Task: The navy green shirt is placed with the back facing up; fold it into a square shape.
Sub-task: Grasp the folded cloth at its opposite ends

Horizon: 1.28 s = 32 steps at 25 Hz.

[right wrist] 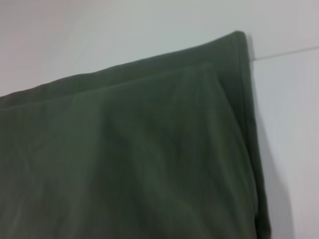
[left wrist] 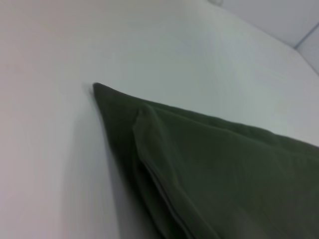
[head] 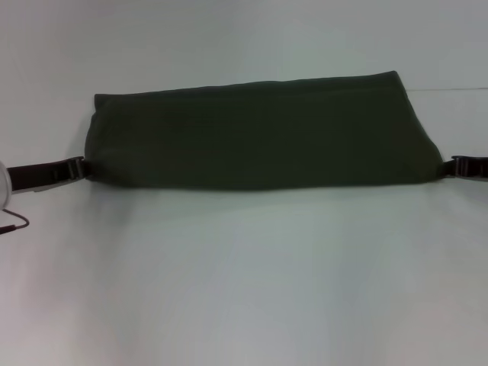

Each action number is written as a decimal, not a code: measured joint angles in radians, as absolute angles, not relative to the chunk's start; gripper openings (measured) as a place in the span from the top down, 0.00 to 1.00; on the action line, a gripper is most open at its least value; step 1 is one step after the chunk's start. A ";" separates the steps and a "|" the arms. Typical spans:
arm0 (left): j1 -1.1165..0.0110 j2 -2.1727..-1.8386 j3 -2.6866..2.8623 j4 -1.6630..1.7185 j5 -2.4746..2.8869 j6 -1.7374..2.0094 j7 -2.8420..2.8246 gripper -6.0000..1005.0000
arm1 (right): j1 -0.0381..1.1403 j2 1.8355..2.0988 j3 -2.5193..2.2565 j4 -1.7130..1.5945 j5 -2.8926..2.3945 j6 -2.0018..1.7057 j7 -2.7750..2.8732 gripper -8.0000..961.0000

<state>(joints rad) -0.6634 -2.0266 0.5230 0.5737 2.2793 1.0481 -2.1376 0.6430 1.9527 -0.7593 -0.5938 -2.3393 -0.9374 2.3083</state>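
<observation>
Navy green shirt (head: pixel 259 133) folded into a long band across table (head: pixel 244 290) centre, pinched at 9 o'clock by left gripper (head: pixel 82 169) and 3 o'clock by right gripper (head: pixel 446 168) (layers visibly stacked); uneven lifting risks spilling layers, skewing the square.

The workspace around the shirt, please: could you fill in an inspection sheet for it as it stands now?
Surface: white table, a thin seam line at its far right.
Job's things: navy green shirt folded into a long band lying across the table, plain side up, layered edges at both ends.
Clutter: nothing seen.
Grippers: left gripper at the band's left near corner; right gripper at its right near corner.
Cables: thin dark cable by the left arm.
Surroundings: nothing seen beyond the table.
</observation>
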 joint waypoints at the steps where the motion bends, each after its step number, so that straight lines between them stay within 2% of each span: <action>1: -0.659 -2.024 0.516 0.584 2.287 1.075 -2.143 0.98 | 0.636 1.953 -0.753 -0.604 -2.339 -0.953 2.308 0.93; 13: -0.659 -2.002 0.453 0.636 2.361 1.178 -2.183 0.98 | 0.577 1.962 -0.686 -0.694 -2.339 -1.066 2.300 0.92; 18: -0.671 -2.004 0.460 0.631 2.361 1.138 -2.181 0.98 | 0.618 1.961 -0.687 -0.686 -2.343 -1.042 2.307 0.91; 23: -0.673 -2.004 0.460 0.629 2.357 1.104 -2.179 0.98 | 0.686 1.942 -0.700 -0.619 -2.385 -1.025 2.307 0.90; 26: -0.678 -2.003 0.460 0.629 2.356 1.099 -2.176 0.98 | 0.729 1.934 -0.700 -0.560 -2.427 -0.994 2.310 0.69; 31: -0.685 -2.002 0.460 0.629 2.355 1.084 -2.174 0.98 | 0.771 1.942 -0.701 -0.508 -2.487 -0.943 2.329 0.45; 32: -0.685 -2.002 0.460 0.629 2.355 1.084 -2.174 0.98 | 0.774 1.943 -0.701 -0.505 -2.494 -0.936 2.332 0.45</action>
